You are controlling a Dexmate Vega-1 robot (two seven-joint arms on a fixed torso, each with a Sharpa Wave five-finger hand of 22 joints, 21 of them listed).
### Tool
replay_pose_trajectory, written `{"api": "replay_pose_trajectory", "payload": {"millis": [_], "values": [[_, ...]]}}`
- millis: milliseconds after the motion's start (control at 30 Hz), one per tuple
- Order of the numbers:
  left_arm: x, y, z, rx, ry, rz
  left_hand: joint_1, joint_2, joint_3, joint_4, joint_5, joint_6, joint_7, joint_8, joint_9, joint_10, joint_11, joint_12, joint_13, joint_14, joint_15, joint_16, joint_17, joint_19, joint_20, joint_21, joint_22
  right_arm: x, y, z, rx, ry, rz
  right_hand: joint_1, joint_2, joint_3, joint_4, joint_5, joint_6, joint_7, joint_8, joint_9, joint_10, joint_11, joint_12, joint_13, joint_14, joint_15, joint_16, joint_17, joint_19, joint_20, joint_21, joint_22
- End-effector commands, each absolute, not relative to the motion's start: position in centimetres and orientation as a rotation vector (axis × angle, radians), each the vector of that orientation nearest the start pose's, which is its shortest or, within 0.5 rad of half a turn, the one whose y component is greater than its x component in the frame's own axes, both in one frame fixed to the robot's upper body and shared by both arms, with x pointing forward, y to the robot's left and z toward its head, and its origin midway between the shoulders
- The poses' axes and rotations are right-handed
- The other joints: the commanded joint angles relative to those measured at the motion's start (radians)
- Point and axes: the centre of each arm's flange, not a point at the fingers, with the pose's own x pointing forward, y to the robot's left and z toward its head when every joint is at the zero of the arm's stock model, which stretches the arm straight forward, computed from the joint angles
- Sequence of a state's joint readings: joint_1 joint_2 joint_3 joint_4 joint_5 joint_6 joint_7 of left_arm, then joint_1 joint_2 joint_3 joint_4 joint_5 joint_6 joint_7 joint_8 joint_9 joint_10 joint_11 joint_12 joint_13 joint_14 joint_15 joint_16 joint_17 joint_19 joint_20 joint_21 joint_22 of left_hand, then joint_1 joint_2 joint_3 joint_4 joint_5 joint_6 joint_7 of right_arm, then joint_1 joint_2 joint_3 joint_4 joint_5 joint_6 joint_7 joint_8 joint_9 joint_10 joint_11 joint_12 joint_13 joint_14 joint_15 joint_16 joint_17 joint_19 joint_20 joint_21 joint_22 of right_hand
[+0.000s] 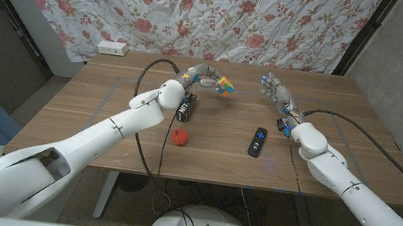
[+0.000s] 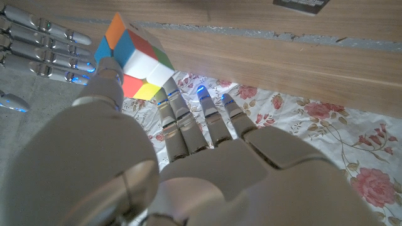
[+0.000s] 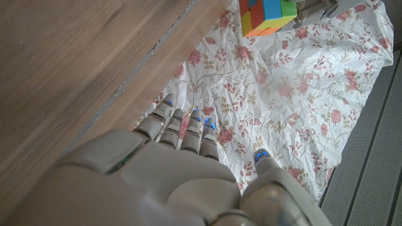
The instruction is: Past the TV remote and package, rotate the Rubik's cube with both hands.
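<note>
Head view, left hand pinching the Rubik's cube above the table, right hand spread apart from it, TV remote nearer.

Above the counter's far side, the left hand holds the cube, the right hand well apart to its right. Nearer: package, ball, and remote rightward.

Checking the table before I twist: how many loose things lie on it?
3: a black package by the left forearm, a red ball nearer the front edge, a remote by the right forearm. The arms may hide more.
</note>
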State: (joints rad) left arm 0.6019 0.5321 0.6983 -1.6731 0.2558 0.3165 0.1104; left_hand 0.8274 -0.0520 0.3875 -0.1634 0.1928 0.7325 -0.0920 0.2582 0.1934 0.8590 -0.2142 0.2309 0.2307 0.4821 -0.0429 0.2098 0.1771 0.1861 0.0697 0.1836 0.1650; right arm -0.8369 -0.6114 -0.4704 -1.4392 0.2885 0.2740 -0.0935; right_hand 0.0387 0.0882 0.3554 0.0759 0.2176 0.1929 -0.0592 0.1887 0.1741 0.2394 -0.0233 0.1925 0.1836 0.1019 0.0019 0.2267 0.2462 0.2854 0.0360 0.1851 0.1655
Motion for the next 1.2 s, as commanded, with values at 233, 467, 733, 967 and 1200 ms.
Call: {"api": "replay_pose_trajectory", "payload": {"millis": [233, 467, 733, 967, 1200], "values": [[62.4, 13.4, 5.7, 0.758, -0.660, -0.081, 0.002, 0.011, -0.002, -0.001, 0.005, -0.001, 0.008, -0.009, 0.002, -0.010, 0.000, -0.006, 0.005, -0.006, -0.093, -0.003, 0.001, -0.002, -0.002, 0.000, 0.004, 60.9, -23.8, 0.6, -0.603, -0.739, 0.124, 0.030, 0.009, 0.006, -0.024, -0.003, 0.000, -0.016, 0.002, 0.006, 0.012, 0.002, 0.002, 0.004, 0.019, 0.000, 0.007, -0.005, 0.006, 0.004, 0.004, 0.002], [62.7, 13.0, 5.0, 0.683, -0.678, -0.063, 0.003, 0.013, -0.003, 0.000, 0.005, 0.002, 0.009, -0.010, 0.003, -0.013, 0.000, -0.009, 0.006, -0.009, -0.091, -0.004, 0.001, 0.000, -0.002, 0.001, 0.004, 59.6, -22.7, 1.1, -0.726, -0.743, 0.049, 0.039, 0.011, 0.009, -0.035, -0.005, -0.017, -0.041, -0.003, 0.006, 0.010, 0.011, 0.001, 0.004, 0.022, 0.002, 0.008, -0.006, 0.005, 0.004, 0.003, 0.002], [62.9, 12.5, 4.7, 0.655, -0.686, -0.073, 0.002, 0.015, -0.003, 0.000, 0.005, 0.002, 0.010, -0.012, 0.003, -0.018, 0.001, -0.011, 0.007, -0.009, -0.091, -0.004, 0.001, 0.005, -0.003, 0.003, 0.004, 58.6, -22.1, 1.1, -0.771, -0.744, -0.016, 0.041, 0.013, 0.009, -0.042, -0.008, -0.030, -0.080, -0.007, 0.006, 0.011, 0.022, 0.002, 0.005, 0.029, 0.008, 0.012, -0.005, 0.013, 0.014, 0.006, 0.003], [62.8, 12.3, 3.9, 0.599, -0.687, -0.083, 0.000, 0.016, -0.005, 0.001, 0.004, 0.001, 0.010, -0.015, 0.003, -0.020, 0.001, -0.012, 0.009, -0.010, -0.089, -0.005, 0.001, 0.013, -0.008, 0.007, 0.005, 57.7, -21.3, 1.4, -0.913, -0.706, -0.074, 0.042, 0.015, 0.009, -0.049, -0.011, -0.070, -0.103, -0.015, 0.006, -0.017, 0.024, -0.006, 0.006, 0.021, 0.016, 0.010, -0.002, 0.012, 0.018, 0.005, 0.003], [62.7, 12.0, 3.3, 0.559, -0.687, -0.111, -0.002, 0.019, -0.006, 0.002, 0.004, -0.001, 0.012, -0.020, 0.004, -0.024, 0.005, -0.015, 0.010, -0.010, -0.088, -0.004, 0.001, 0.044, -0.018, 0.017, 0.006, 57.2, -20.6, 1.5, -0.938, -0.711, -0.096, 0.039, 0.016, 0.007, -0.054, -0.013, -0.099, -0.132, -0.014, 0.005, -0.050, 0.033, -0.011, 0.007, 0.005, 0.047, 0.005, 0.001, 0.009, 0.029, 0.003, 0.003]]}}
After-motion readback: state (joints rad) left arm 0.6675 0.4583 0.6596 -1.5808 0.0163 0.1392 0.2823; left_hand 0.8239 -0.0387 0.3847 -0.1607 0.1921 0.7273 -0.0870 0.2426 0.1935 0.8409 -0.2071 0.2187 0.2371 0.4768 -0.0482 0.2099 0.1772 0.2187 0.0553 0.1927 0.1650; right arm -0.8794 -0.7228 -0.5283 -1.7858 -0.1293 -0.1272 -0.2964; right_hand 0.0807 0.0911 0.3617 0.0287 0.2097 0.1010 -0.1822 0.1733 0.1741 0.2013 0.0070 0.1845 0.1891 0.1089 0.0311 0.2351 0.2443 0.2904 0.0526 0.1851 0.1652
